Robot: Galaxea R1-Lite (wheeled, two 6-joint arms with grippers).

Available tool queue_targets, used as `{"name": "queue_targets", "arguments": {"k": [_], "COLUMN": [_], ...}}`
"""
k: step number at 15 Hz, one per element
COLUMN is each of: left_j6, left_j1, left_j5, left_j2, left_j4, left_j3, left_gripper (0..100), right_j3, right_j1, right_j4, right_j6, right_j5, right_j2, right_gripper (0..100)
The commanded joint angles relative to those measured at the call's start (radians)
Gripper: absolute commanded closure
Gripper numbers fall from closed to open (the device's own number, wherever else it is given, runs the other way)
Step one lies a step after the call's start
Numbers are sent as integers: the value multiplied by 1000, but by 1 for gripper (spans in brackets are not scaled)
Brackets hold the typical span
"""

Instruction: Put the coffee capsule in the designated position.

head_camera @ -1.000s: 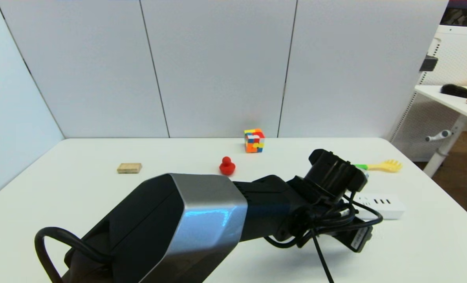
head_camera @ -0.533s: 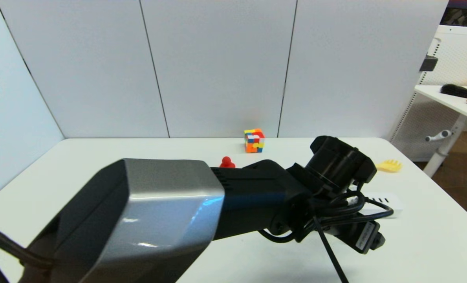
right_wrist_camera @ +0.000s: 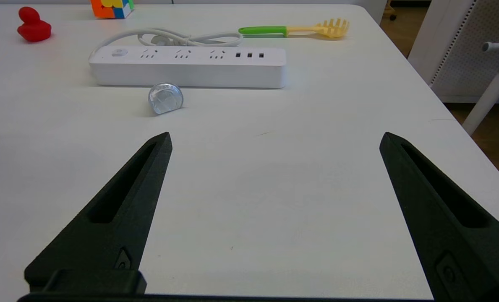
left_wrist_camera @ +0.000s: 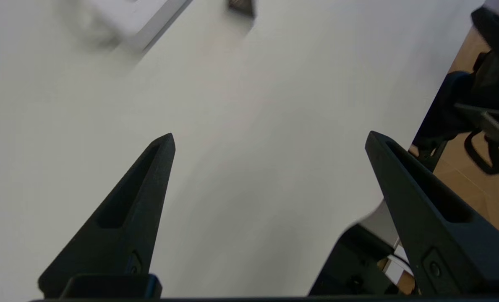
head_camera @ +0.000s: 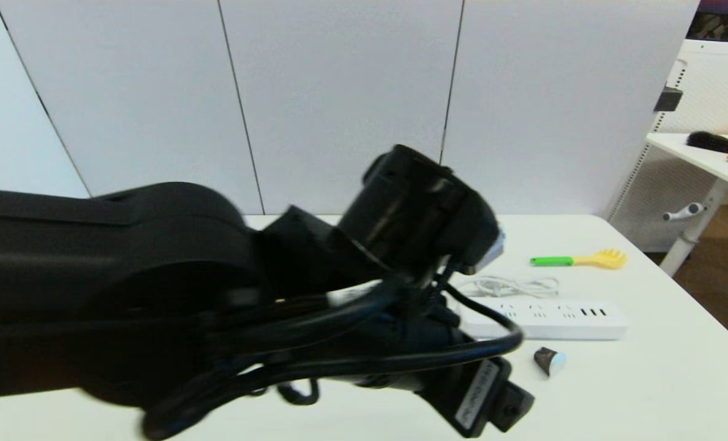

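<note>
**Capsule released beside the power strip, both jaws empty**

Our left gripper (left_wrist_camera: pixel 270 138) has its jaws spread wide with nothing between them, hanging over bare surface (left_wrist_camera: pixel 249 167). Our right gripper (right_wrist_camera: pixel 274 138) is likewise wide open and empty, held low and pointing toward the power strip (right_wrist_camera: pixel 188 67).

The coffee capsule (head_camera: pixel 549 360) lies on its side just in front of the power strip, near its socket end but not touching it, foil face turned toward our right arm. No jaws touch it. Since the designated position is unmarked, we cannot confirm the spot is right; we judge the placing is likely done, with only clearing the arms away left.

The left arm (head_camera: pixel 217 294) is raised across the head view, wrist lifted above the surface, hiding much of the area left of the strip. Beyond the strip lie its coiled cord (right_wrist_camera: pixel 169 38) and a green-handled yellow fork (right_wrist_camera: pixel 293 29); a red duck (right_wrist_camera: pixel 33 26) sits off its switch end.
</note>
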Motion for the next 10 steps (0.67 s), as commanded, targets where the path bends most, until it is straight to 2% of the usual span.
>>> {"name": "queue_targets", "arguments": {"k": [1,7,10], "left_j6": [-28,102,308], "left_j1": [73,377,619], "left_j5": [91,90,90], "left_j2": [-492,-958,-1133], "left_j4": [9,4,4], "left_j3": [405,765,848], "left_gripper": [0,0,0], "right_j3": [0,0,0], "right_j1": [0,0,0], "right_j4": [0,0,0], "right_j6": [-1,-1,-1], "right_j5": [0,0,0], "right_j2": [1,1,1], "right_gripper": [0,0,0]}}
